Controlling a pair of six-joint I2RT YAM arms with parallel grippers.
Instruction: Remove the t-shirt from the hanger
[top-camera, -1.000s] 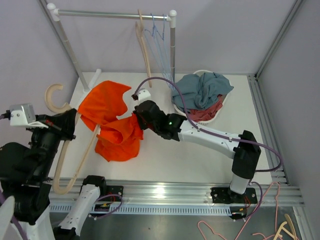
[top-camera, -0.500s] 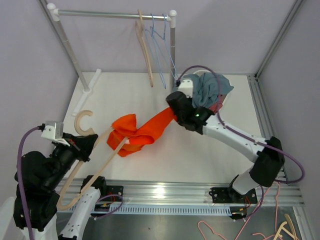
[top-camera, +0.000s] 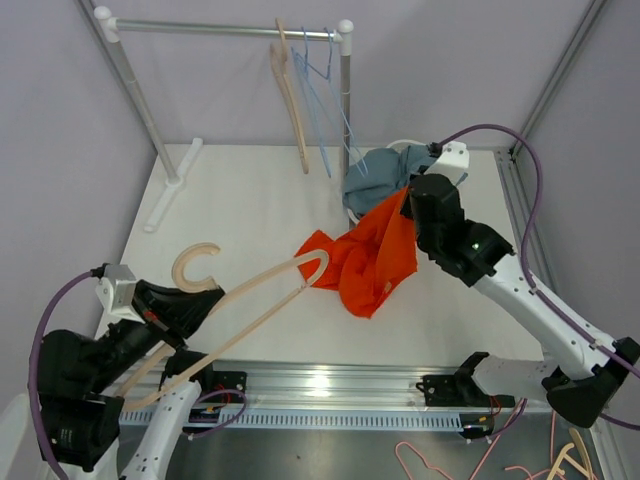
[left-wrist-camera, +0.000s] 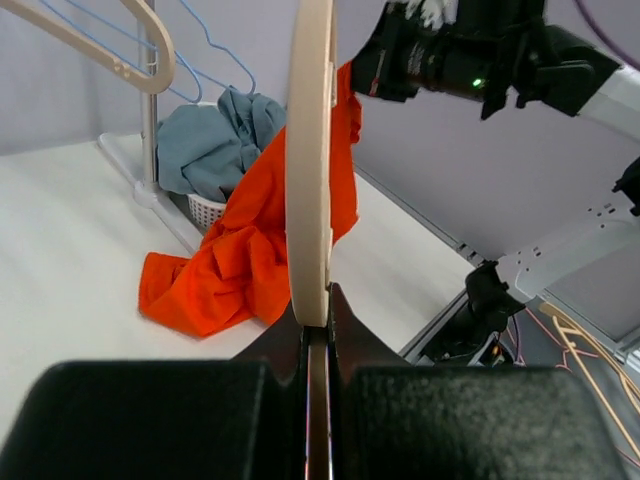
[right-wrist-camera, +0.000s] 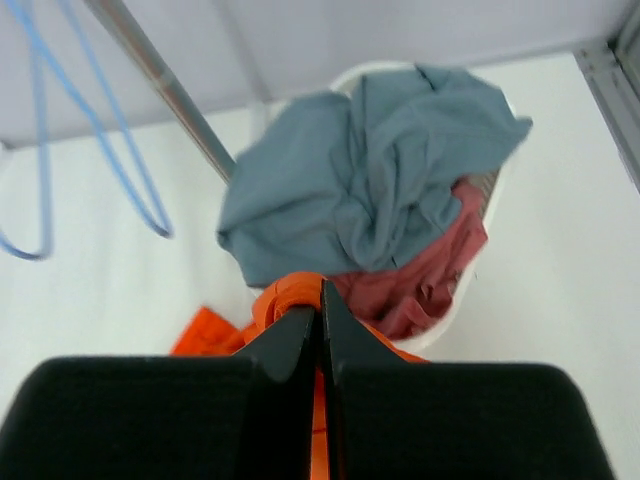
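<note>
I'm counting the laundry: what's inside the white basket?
The basket holds a grey-blue garment heaped on top and a dark red one partly showing beneath it. Anything deeper is covered by these two.

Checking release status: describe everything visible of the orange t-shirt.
The orange t-shirt is soft fabric, crumpled, no print visible. The right gripper is shut on a bunched fold, holding it up beside the basket; the rest drapes onto the table. Its left edge meets the tip of the wooden hanger; whether it is hooked is unclear.
</note>
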